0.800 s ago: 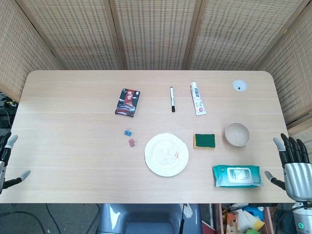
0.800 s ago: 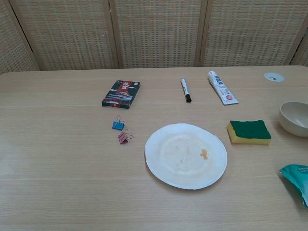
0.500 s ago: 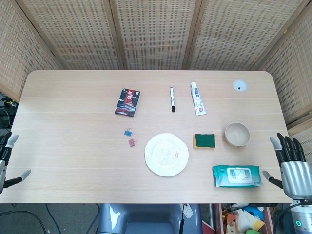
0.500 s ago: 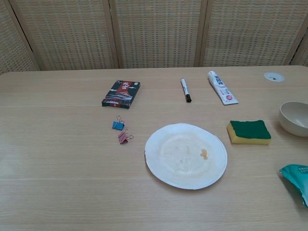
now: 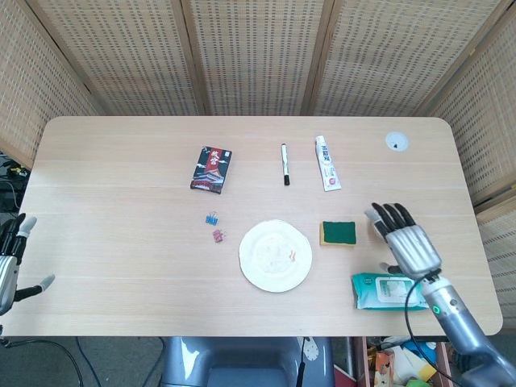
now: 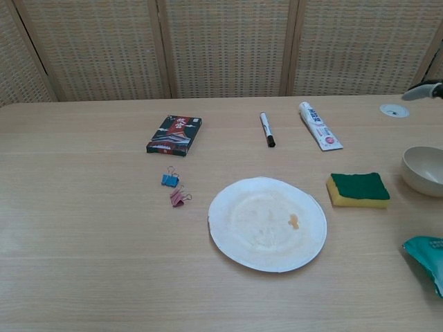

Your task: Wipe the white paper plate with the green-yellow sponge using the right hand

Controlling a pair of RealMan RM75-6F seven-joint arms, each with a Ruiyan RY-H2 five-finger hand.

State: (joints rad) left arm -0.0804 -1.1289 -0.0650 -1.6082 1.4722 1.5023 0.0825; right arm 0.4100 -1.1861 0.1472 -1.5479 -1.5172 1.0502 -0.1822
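The white paper plate (image 5: 276,255) (image 6: 267,223) lies near the table's front middle, with a small brown stain on it. The green-yellow sponge (image 5: 338,233) (image 6: 358,189) sits green side up just right of the plate. My right hand (image 5: 405,239) hovers right of the sponge with fingers spread, holding nothing and covering the bowl in the head view. In the chest view only a fingertip of the right hand (image 6: 423,90) shows, at the top right edge. My left hand (image 5: 8,266) is open off the table's left edge.
A beige bowl (image 6: 423,170) stands right of the sponge. A teal wipes pack (image 5: 391,292) lies at the front right. Toothpaste tube (image 5: 326,163), black pen (image 5: 285,164), dark card box (image 5: 212,169) and two binder clips (image 5: 214,226) lie behind and left of the plate.
My right hand has swung in from the table's right edge to above the bowl, close to the sponge. The left hand has barely shifted. No object has moved.
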